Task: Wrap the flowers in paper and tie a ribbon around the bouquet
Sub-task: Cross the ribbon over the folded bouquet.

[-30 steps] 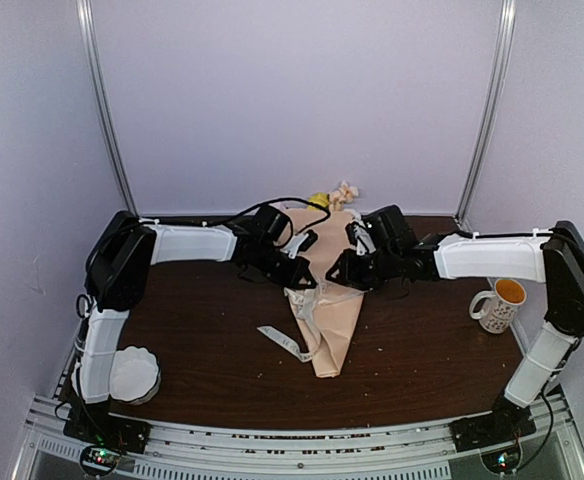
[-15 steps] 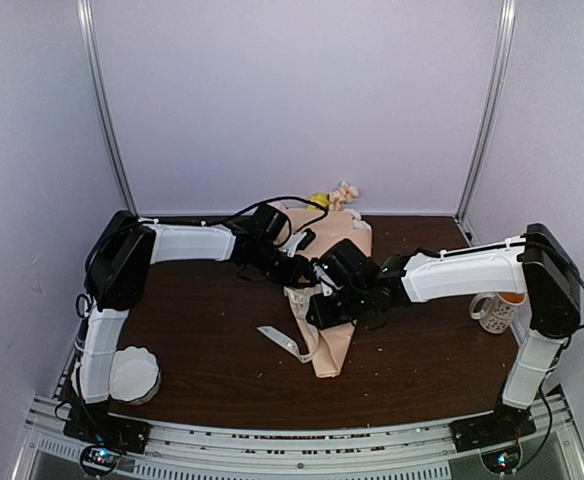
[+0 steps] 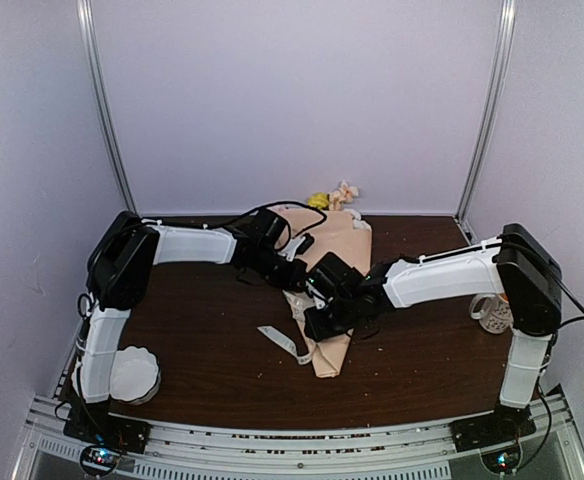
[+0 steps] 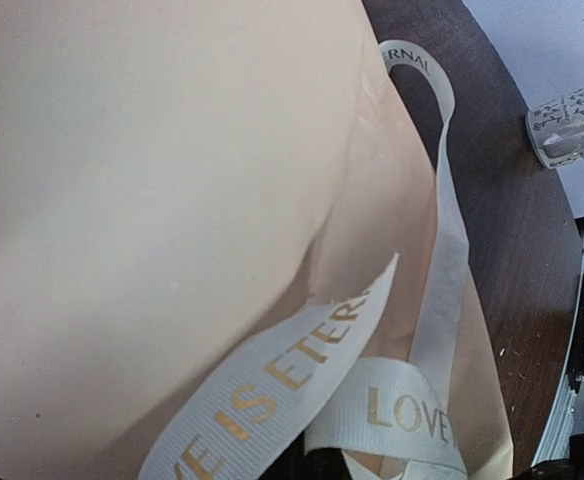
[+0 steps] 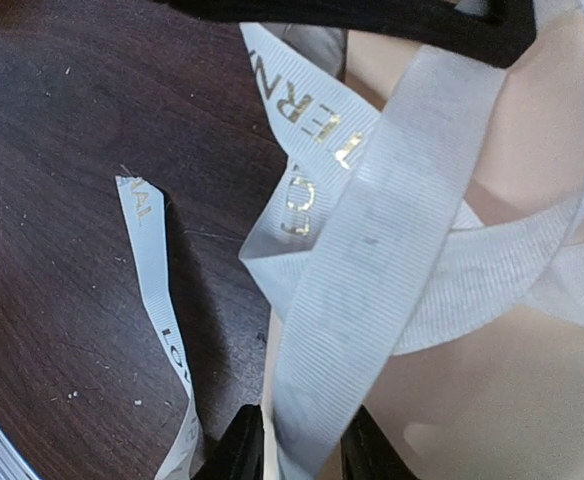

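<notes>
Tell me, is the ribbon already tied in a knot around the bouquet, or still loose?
Still loose: the ribbon only crosses over itself on the bouquet, one end lying free on the table. No tightened knot shows.

Two arms in white shells with black joint housings — the left arm carries a black cable looping from its wrist toward 12 o'clock; the right arm matches, its black wrist block bulky, bases bolted to ribbed rail.

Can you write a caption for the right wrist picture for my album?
Right pincer open around a flat cream printed ribbon over the peach-pink paper bouquet on the dark wooden table.
</notes>
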You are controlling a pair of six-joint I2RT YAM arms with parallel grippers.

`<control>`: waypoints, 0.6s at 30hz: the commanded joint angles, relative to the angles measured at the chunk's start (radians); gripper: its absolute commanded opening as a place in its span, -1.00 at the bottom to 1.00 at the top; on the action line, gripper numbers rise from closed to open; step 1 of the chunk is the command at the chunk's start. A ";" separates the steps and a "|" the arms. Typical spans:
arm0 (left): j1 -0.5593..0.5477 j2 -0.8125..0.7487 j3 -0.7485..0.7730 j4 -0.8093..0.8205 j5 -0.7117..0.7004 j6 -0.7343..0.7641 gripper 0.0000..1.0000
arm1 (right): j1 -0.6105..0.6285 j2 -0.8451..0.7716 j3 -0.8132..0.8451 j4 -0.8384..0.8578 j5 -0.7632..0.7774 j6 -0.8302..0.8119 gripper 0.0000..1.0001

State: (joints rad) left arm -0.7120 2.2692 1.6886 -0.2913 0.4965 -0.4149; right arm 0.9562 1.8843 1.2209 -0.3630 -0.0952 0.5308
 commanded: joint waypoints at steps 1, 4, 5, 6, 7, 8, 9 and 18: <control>0.009 0.021 -0.010 0.039 -0.002 0.000 -1.00 | 0.005 0.030 0.034 0.036 -0.048 0.011 -0.42; 0.009 0.025 -0.013 0.043 -0.001 -0.002 -1.00 | 0.005 0.049 0.055 0.046 -0.064 0.003 -0.44; 0.009 0.027 -0.015 0.044 0.000 -0.004 -1.00 | 0.005 0.056 0.067 0.043 -0.064 0.002 -0.48; 0.009 0.026 -0.016 0.043 0.000 -0.004 -1.00 | 0.004 0.060 0.075 0.038 -0.064 0.000 -0.58; 0.009 0.027 -0.018 0.044 -0.001 -0.004 -1.00 | 0.005 0.061 0.080 0.032 -0.062 0.001 -0.68; 0.011 0.027 -0.021 0.044 0.000 -0.004 -1.00 | 0.004 0.056 0.080 0.031 -0.061 0.003 -0.77; 0.012 0.027 -0.024 0.043 -0.001 -0.003 -1.00 | 0.004 0.046 0.075 0.035 -0.065 0.006 -0.84; 0.023 0.031 -0.043 0.035 -0.029 0.004 -1.00 | 0.001 -0.140 -0.013 0.114 -0.257 0.033 -1.00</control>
State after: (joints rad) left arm -0.6994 2.2780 1.6566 -0.2863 0.4942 -0.4179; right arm 0.9554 1.8866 1.2530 -0.3161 -0.2321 0.5407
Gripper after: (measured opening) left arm 0.012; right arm 0.014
